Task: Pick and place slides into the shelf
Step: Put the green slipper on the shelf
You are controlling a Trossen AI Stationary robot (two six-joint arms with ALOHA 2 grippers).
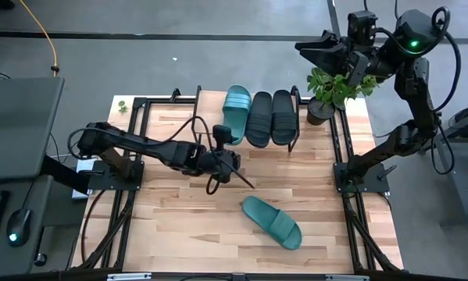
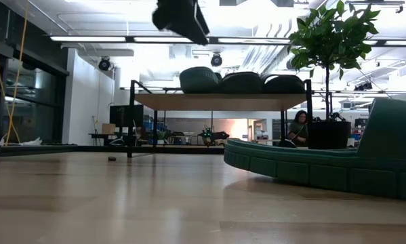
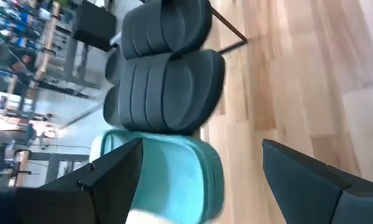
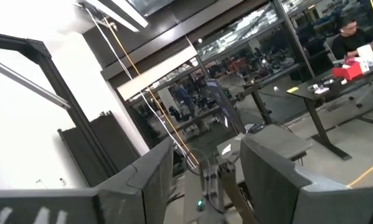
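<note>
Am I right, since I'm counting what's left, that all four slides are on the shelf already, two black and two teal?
Not quite. Only three are on the shelf: one teal slide and two black slides. The second teal slide lies on the table, as the high view shows.

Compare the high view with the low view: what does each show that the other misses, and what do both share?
Only the high view shows the right gripper raised off to the side and the whole of the loose teal slide. Only the low view shows the room behind and a seated person. Both show three slides on the shelf and the potted plant.
</note>
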